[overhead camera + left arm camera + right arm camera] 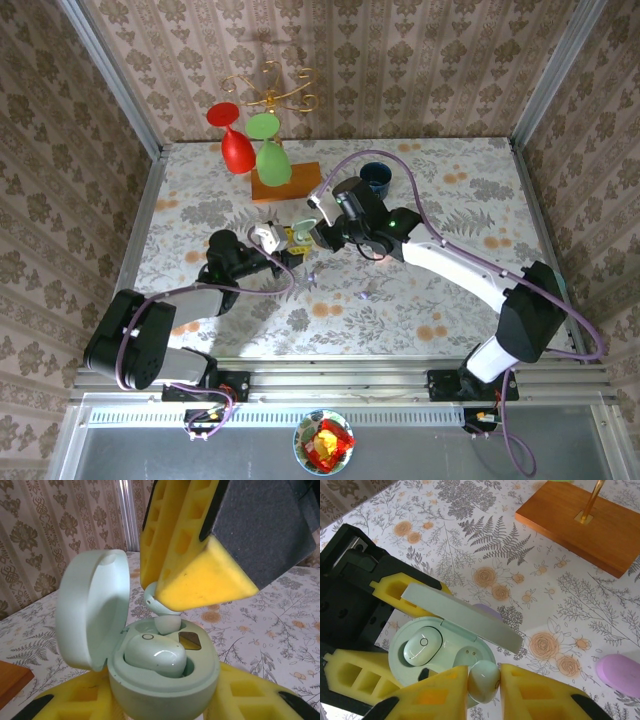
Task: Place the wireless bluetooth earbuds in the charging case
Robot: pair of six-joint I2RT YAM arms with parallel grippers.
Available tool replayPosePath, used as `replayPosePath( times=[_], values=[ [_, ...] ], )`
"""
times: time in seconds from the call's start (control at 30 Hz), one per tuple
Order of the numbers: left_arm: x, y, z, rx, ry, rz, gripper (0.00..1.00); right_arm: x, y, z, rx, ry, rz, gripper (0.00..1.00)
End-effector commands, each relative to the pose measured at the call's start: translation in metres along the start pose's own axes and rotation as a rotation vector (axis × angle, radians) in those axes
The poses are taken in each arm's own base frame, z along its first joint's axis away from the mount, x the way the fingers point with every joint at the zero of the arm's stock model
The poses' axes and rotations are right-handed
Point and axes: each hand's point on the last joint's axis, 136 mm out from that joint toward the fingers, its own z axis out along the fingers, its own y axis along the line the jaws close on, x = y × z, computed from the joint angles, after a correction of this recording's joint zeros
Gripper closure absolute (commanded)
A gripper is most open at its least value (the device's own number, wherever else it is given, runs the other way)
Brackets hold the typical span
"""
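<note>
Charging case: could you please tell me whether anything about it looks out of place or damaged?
Nothing looks damaged or spilled. The charging case is open with one earbud seated; the other socket is empty, the second earbud pinched in the right pincer above it.

You are working in a robot test cell dressed up as a home room. The damask wallpaper is only panels set between bare metal corner posts. The flower-print tabletop ends at an aluminium rail where the left arm and right arm are bolted. A gilt wire stand on a wooden base, with coloured glasses, serves as decor.
</note>
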Motion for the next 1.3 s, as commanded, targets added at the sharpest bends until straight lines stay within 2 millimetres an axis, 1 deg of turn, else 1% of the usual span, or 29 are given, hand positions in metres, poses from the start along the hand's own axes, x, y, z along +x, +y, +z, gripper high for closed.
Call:
replayPosePath(
  times=[0.0,0.13,0.23,0.43,0.63,0.7,0.77,0.87,0.93,1.0,1.03,1.17,1.27],
  values=[
    [-0.015,-0.001,-0.001,0.016,-0.041,0.034,0.63,-0.004,0.006,-0.002,-0.019,0.013,-0.024,0.75],
    [-0.014,-0.001,-0.001,0.018,-0.04,0.034,0.63,-0.004,0.007,-0.004,-0.019,0.016,-0.028,0.75],
    [-0.014,0.0,0.0,0.018,-0.039,0.032,0.63,-0.007,0.01,-0.005,-0.031,0.008,-0.025,0.72],
    [-0.014,-0.001,0.0,0.02,-0.042,0.031,0.63,-0.009,0.011,-0.005,-0.039,0.007,-0.028,0.71],
    [-0.013,0.0,-0.001,0.016,-0.043,0.032,0.63,-0.015,0.017,-0.013,-0.068,-0.023,-0.016,0.65],
    [-0.014,0.001,-0.001,0.013,-0.052,0.034,0.63,-0.018,0.014,-0.018,-0.052,-0.049,0.009,0.61],
    [-0.015,0.0,-0.002,0.013,-0.057,0.036,0.64,-0.023,0.009,-0.024,-0.052,-0.093,0.057,0.54],
    [-0.014,-0.001,-0.003,0.017,-0.055,0.042,0.64,-0.035,0.008,-0.035,-0.108,-0.158,0.132,0.45],
    [-0.014,-0.001,-0.003,0.016,-0.056,0.051,0.64,-0.042,0.011,-0.04,-0.138,-0.188,0.13,0.35],
    [-0.013,-0.002,-0.004,0.016,-0.058,0.061,0.64,-0.047,0.006,-0.037,-0.112,-0.197,0.122,0.26],
    [-0.014,-0.002,-0.004,0.015,-0.061,0.065,0.64,-0.049,0.002,-0.035,-0.093,-0.189,0.124,0.23],
    [-0.017,-0.003,-0.004,0.023,-0.072,0.07,0.64,-0.056,-0.007,-0.021,-0.052,-0.135,0.153,0.21],
    [-0.014,-0.006,-0.005,0.027,-0.069,0.072,0.64,-0.061,-0.013,-0.01,-0.023,-0.112,0.149,0.2]
  ],
)
